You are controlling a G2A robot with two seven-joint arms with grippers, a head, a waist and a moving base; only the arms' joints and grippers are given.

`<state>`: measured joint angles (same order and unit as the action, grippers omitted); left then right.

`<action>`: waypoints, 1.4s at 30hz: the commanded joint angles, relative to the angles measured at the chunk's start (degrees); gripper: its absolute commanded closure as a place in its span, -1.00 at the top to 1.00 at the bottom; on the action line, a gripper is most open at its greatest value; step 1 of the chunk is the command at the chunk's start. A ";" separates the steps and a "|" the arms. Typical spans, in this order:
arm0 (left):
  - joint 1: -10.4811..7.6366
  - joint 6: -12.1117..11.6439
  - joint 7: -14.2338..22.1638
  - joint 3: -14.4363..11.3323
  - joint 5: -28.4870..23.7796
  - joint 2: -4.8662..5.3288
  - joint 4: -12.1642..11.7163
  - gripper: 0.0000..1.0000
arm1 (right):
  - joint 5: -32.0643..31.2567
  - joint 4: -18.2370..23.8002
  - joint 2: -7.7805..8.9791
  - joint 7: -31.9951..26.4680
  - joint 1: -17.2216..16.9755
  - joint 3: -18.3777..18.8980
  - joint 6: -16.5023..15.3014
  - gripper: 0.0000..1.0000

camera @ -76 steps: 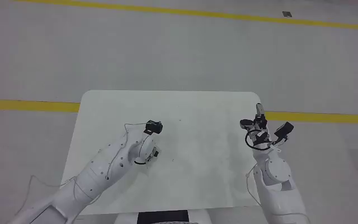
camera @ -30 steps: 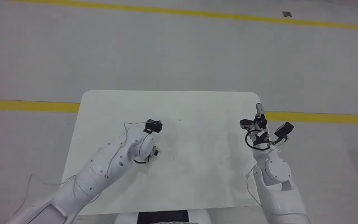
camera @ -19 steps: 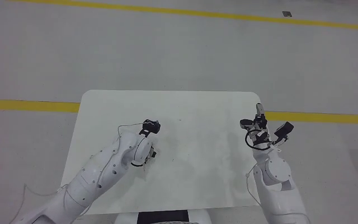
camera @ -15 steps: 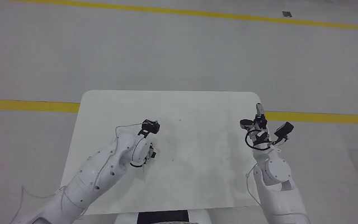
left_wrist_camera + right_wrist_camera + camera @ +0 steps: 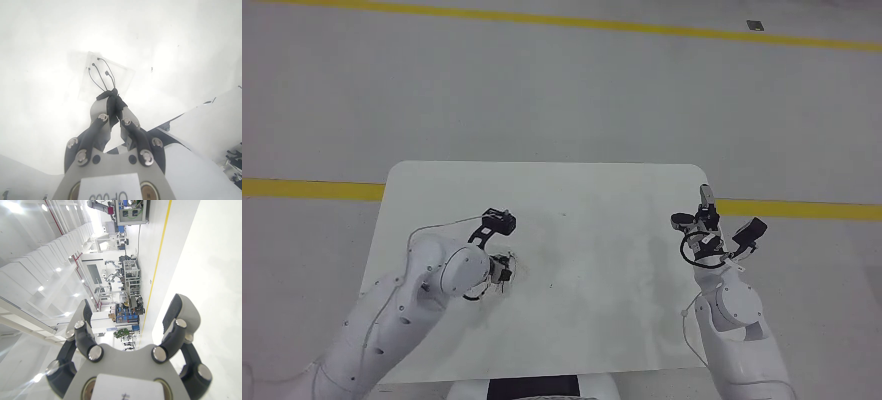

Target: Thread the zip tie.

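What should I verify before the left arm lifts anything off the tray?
1. Left gripper shut on zip ties: ok.
2. Just one tie held: not ok; four tails meet at its tips.
3. Clear tray flat on table: ok.
4. Right gripper open and empty: ok.
5. Right gripper close enough to help: not ok; it sits apart at the table's edge.

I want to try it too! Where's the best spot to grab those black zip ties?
Grip the thin tails, where the zip ties bunch together, coming from the end opposite their square heads, which fan apart. The fingers of the left gripper pinch there.
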<state>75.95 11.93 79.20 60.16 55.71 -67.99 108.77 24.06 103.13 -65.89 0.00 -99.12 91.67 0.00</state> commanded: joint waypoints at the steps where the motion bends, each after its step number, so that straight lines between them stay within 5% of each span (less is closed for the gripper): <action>1: 1.45 -2.79 -0.55 2.28 -2.91 0.48 0.94 -1.00 | 0.00 0.00 0.00 0.00 0.00 0.00 0.00 1.00; 10: 5.28 -19.46 -1.57 14.25 -20.88 2.74 -1.88 -1.00 | 0.00 0.00 0.00 0.00 0.00 0.00 0.00 1.00; 17: 6.26 -31.41 0.44 19.28 -34.87 4.25 -6.05 -1.00 | 0.00 0.00 0.00 0.00 0.00 0.00 0.00 1.00; 33: 3.04 -31.41 0.44 14.97 -51.07 10.01 -9.09 -1.00 | 0.00 0.00 0.00 0.00 0.00 0.00 0.00 1.00; 42: 3.04 -31.41 0.44 14.97 -51.07 10.01 -9.09 -1.00 | 0.00 0.00 0.00 0.00 0.00 0.00 0.00 1.00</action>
<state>79.00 -19.48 79.64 75.13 4.64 -57.98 99.69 24.06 103.13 -65.89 0.00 -99.12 91.67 0.00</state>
